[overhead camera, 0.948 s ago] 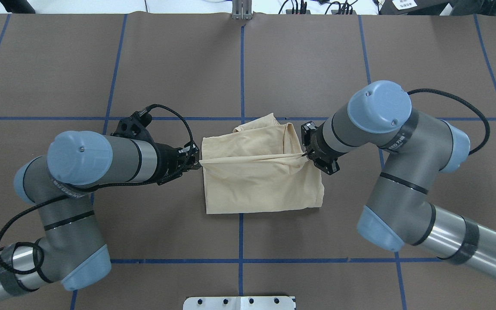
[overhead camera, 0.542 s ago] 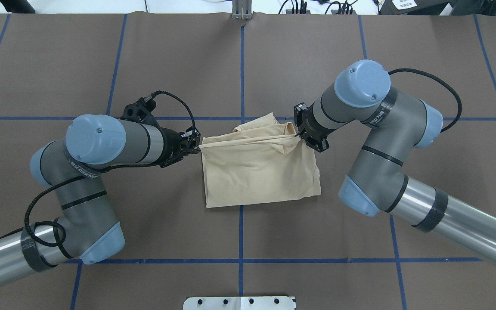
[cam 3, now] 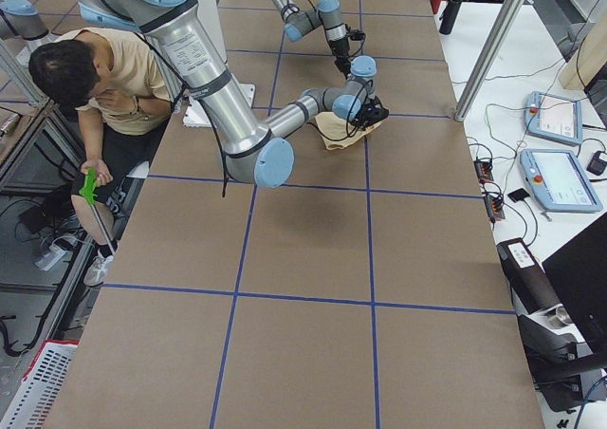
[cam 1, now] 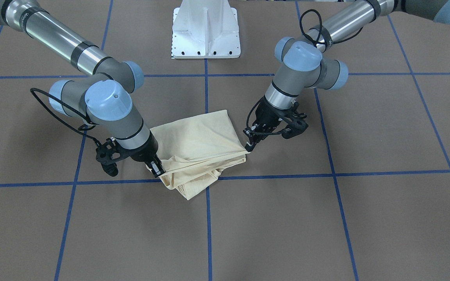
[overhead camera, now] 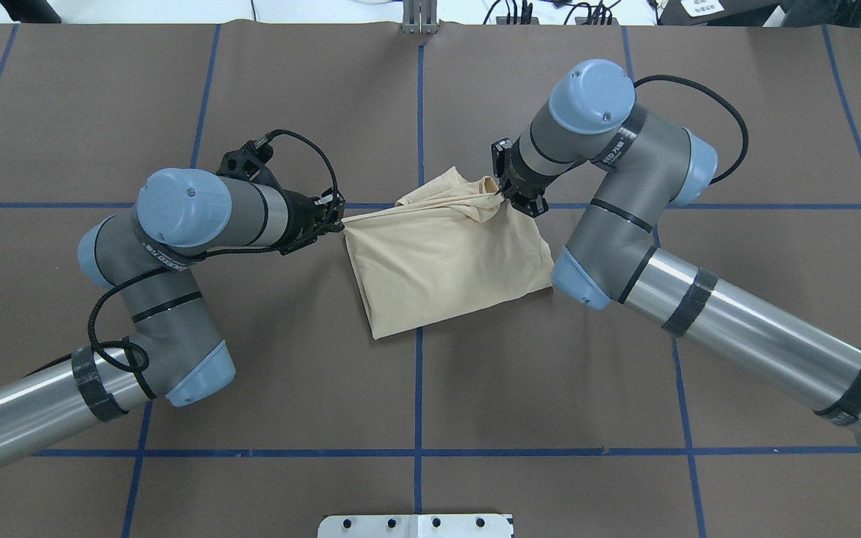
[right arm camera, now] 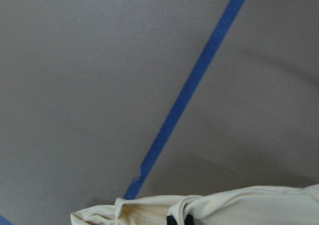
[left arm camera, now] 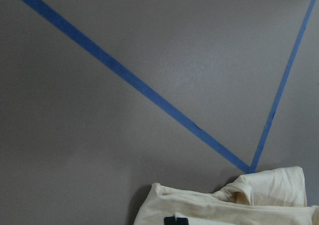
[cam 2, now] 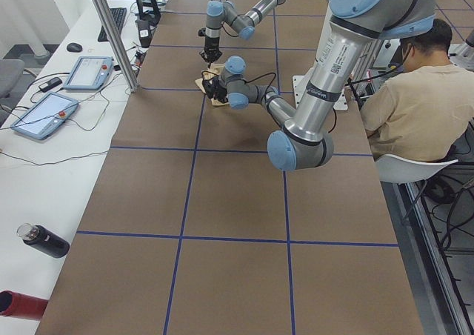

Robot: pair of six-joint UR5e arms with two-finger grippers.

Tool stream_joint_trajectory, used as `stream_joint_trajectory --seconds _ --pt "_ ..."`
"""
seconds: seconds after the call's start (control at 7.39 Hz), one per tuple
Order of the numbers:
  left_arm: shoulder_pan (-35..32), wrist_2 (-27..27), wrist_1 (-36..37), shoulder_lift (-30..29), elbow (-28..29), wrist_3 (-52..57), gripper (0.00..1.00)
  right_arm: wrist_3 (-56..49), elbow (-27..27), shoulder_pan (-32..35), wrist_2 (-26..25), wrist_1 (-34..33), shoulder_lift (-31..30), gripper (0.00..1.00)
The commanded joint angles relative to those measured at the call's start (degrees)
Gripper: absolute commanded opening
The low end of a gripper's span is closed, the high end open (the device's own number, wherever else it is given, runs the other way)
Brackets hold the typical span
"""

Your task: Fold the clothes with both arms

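Overhead exterior view: left gripper (overhead camera: 338, 217) and right gripper (overhead camera: 506, 193) each pinch the far edge of the shirt (overhead camera: 449, 261), half-folded on the table (overhead camera: 625, 388) between them; I reckon uneven pulling could slip it free or skew the fold

Left arm (overhead camera: 165, 299), right arm (overhead camera: 625, 217): silver tubes, grey joints, light blue round caps with small screw. Black bands with white lettering. Black braided cables loop near wrists.
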Motion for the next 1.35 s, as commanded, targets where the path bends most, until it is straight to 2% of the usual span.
stream_joint_trajectory --seconds 0.0,0.14,0.41,0.68,0.95,1.22 --pt "-1.0 0.5 -3.3 -0.4 4.4 1.8 0.33 -3.0 -12.4 0.7 -0.2 5.3 7.5 1.0" --pt "-2.2 1.5 -3.5 -0.6 4.8 5.5 0.41 -5.4 -19.2 3.7 0.3 7.7 11.8 1.0" --pt "-3.4 1.4 -3.6 -0.6 4.7 7.5 0.43 -13.0 -19.6 10.6 8.1 7.3 10.5 1.0" --pt "-5.3 -0.3 -3.7 -0.4 4.5 10.9 0.43 -18.0 -18.9 13.3 10.6 7.2 8.1 1.0" --pt "-9.4 -6.3 -3.2 1.7 2.4 20.8 0.43 -27.4 -14.2 17.6 14.4 7.1 0.8 1.0" --pt "-15.1 -12.3 -2.8 7.2 -1.9 30.7 0.43 -40.5 -10.0 23.1 17.7 7.0 -7.2 1.0"
